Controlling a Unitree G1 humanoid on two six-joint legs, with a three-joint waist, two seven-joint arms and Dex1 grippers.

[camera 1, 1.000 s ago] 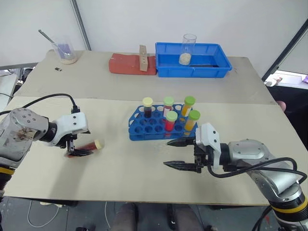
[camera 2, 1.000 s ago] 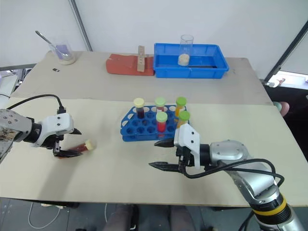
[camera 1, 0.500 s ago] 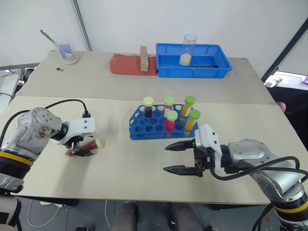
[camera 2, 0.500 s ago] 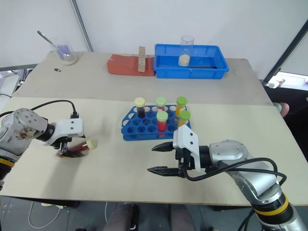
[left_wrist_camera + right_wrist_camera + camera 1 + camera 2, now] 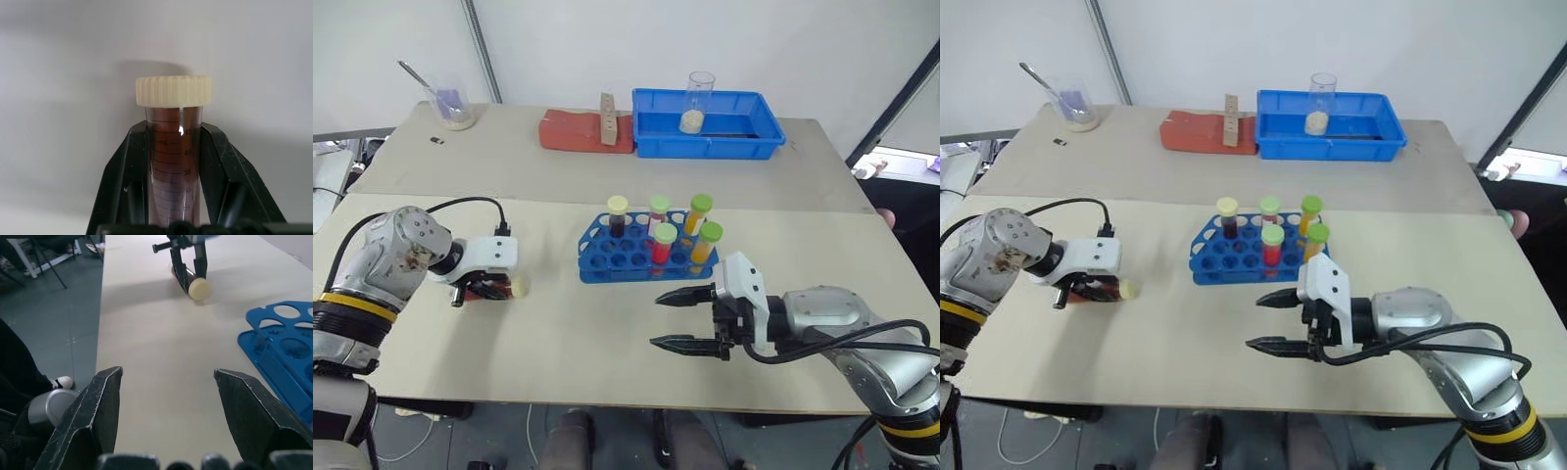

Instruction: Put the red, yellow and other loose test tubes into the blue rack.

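A loose test tube (image 5: 173, 161) of dark red liquid with a pale yellow cap (image 5: 516, 287) lies low over the table's left side. My left gripper (image 5: 487, 290) is shut on its body, one black finger (image 5: 128, 176) on each side, with the cap sticking out toward the rack. The blue rack (image 5: 625, 258) stands at mid-table with several capped tubes upright in it, red and yellow-orange among them. My right gripper (image 5: 656, 320) hovers open and empty in front of the rack, pointing left. From the right wrist, the left gripper and tube (image 5: 190, 276) lie beyond the open fingers (image 5: 93, 416).
At the back stands a blue tray (image 5: 744, 145) holding a glass beaker (image 5: 699, 98). Beside it are a red-brown block (image 5: 570, 132) with a wooden piece (image 5: 606, 105). A beaker with a spoon (image 5: 450, 106) sits far back left.
My left gripper has closed on the dark red tube and shifted slightly toward the rack. The right gripper has stayed where it was, open.
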